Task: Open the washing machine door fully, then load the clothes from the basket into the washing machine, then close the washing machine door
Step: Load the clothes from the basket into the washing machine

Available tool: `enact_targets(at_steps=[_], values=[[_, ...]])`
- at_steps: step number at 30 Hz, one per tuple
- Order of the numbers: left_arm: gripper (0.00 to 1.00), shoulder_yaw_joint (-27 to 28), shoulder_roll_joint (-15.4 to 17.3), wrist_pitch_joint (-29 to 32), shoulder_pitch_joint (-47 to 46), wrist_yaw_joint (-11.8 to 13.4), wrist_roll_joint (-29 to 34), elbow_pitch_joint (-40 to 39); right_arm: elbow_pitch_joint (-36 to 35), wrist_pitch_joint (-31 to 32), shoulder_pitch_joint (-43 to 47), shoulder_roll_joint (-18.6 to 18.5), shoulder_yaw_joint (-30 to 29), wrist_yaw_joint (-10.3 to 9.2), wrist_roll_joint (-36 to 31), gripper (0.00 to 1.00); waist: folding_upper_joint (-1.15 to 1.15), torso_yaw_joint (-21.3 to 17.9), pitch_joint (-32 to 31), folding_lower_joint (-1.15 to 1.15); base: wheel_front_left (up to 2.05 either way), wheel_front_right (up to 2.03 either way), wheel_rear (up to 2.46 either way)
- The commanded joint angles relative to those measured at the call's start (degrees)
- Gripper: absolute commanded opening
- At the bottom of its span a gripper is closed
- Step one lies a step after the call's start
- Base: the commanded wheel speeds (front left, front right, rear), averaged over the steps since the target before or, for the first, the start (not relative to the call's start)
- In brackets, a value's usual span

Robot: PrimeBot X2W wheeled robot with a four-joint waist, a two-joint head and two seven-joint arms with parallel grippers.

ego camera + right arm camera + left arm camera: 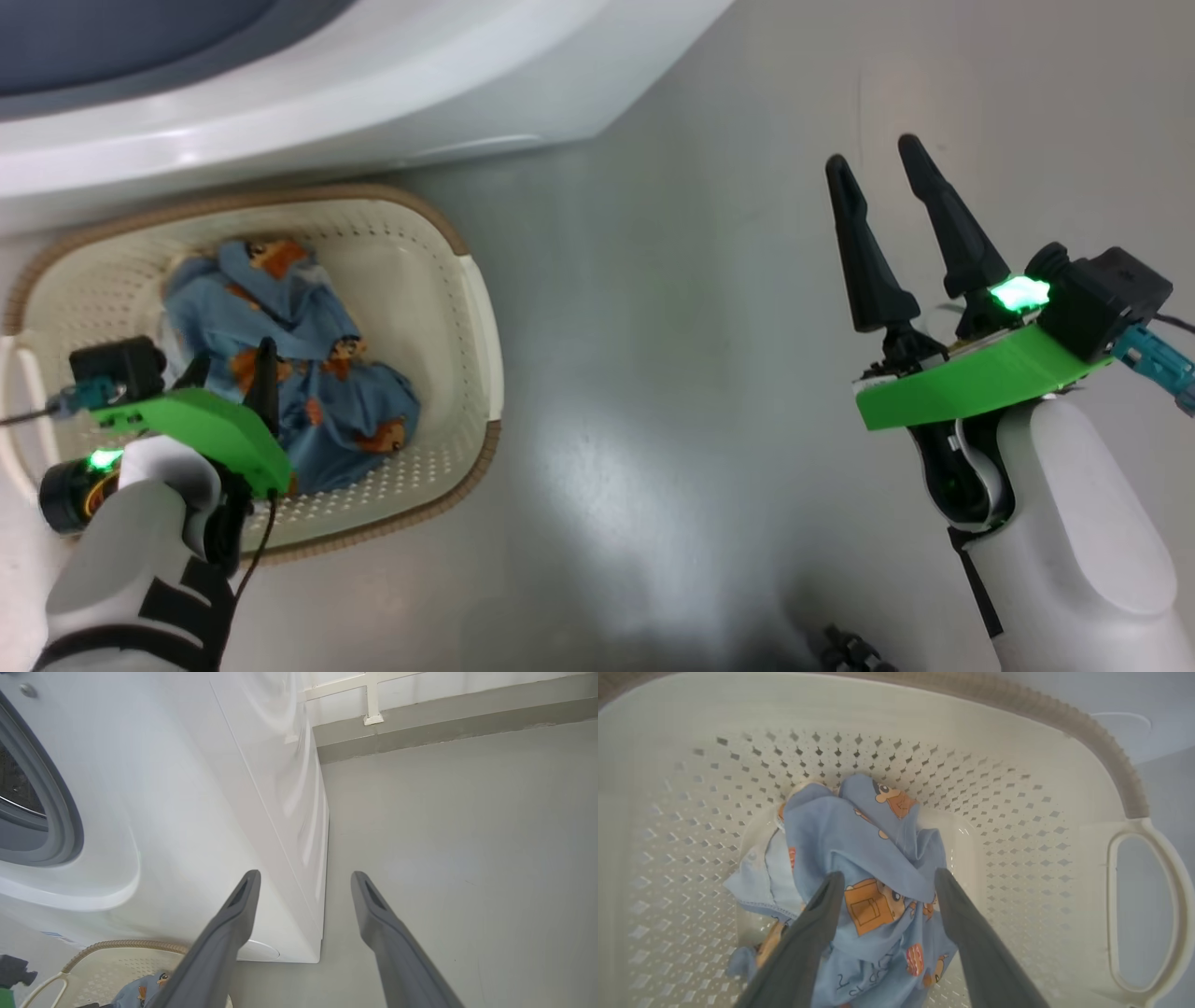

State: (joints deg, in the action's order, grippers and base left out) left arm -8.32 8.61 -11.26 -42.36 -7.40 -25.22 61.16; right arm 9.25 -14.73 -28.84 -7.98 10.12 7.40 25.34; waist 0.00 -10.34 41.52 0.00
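Basket on the floor, tucked against the lower front of the washing machine. Its brown rim sits just beside the white casing, possibly touching; the head view is too steep to tell. Clothes lie bunched in the basket's bottom: light-blue fabric with orange figures, and a paler piece at one edge in the left wrist view.

Left gripper reaches down inside the basket, over the pile. Jaws spread wide, one finger on each side of a raised fold of blue cloth, tips still above the fabric, nothing pinched between them. A basket handle shows at that view's right.

Right gripper hangs over bare floor on the robot's right, well apart from the basket. Jaws released and empty, fingers pointing toward the machine's corner. Its wrist view takes in:
- the machine's white front and side panel
- the grey gasket ring round the opening at the left edge, with a sliver of dark drum behind it
- the basket's rim and a scrap of blue cloth at the bottom left

Beyond the machine, grey floor runs to a wall with a darker skirting band.
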Motion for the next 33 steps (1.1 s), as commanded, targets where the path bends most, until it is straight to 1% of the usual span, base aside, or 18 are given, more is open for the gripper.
enact_targets(at_steps=[1, 7, 12, 16, 20, 21, 23, 27, 33], values=[[1.00, -0.07, 2.22, 1.34, -0.61, -0.07, -1.63, 1.08, -1.54, -0.27, 0.21, 0.53, 1.09, 0.09, 0.28, 1.00, 0.00, -2.30, 3.42, 0.00, 0.00, 0.00, 0.00], [1.00, -2.47, 4.38, 3.47, -4.09, -0.08, -3.71, 5.32, -2.12, -0.27, -0.58, 1.05, 1.08, 0.09, 0.00, 1.00, 0.00, -4.38, 6.18, 0.00, 0.00, 0.00, 0.00], [1.00, -4.44, 4.93, 4.38, -5.60, -0.08, -5.06, 6.32, -2.38, -0.27, -0.64, 1.35, 0.92, 0.09, -0.01, 1.00, 0.00, -5.38, 7.32, 0.00, 0.00, 0.00, 0.00], [1.00, -7.00, 5.44, 6.60, -6.99, -0.08, -5.98, 8.02, -2.85, -0.27, -0.94, 1.64, 0.41, 0.09, 0.08, 1.00, 0.00, -6.15, 8.57, 0.00, 0.00, 0.00, 0.00], [1.00, -7.71, 5.76, 7.42, -8.23, -0.08, -6.95, 9.18, -2.99, -0.27, -1.23, 1.87, 0.51, 0.09, 0.06, 1.00, 0.00, -6.53, 9.22, 0.00, 0.00, 0.00, 0.00], [0.76, -7.96, 5.88, 7.40, -8.54, -0.08, -7.03, 9.38, -2.99, -0.27, -1.29, 1.94, 0.56, 0.09, 0.06, 1.00, 0.00, -6.62, 9.30, 0.00, 0.00, 0.00, 0.00], [0.00, -8.50, 5.93, 6.76, -9.09, -0.08, -7.03, 9.65, -2.92, -0.27, -1.33, 2.05, 0.60, 0.09, 0.02, 1.00, 0.00, -6.69, 9.31, 0.00, 0.00, 0.00, 0.00], [0.00, -9.50, 5.44, 6.22, -9.35, -0.08, -7.76, 9.94, -2.64, -0.27, -1.31, 2.22, 0.51, 0.09, -0.10, 1.00, 0.00, -6.46, 8.76, 0.00, 0.00, 0.00, 0.00], [0.00, -11.63, 4.68, 4.28, -7.14, -0.09, -9.74, 8.73, -2.21, -0.27, -1.17, 2.67, 0.44, 0.09, 0.10, 1.00, 0.00, -5.25, 6.21, 0.00, 0.00, 0.00, 0.00]])
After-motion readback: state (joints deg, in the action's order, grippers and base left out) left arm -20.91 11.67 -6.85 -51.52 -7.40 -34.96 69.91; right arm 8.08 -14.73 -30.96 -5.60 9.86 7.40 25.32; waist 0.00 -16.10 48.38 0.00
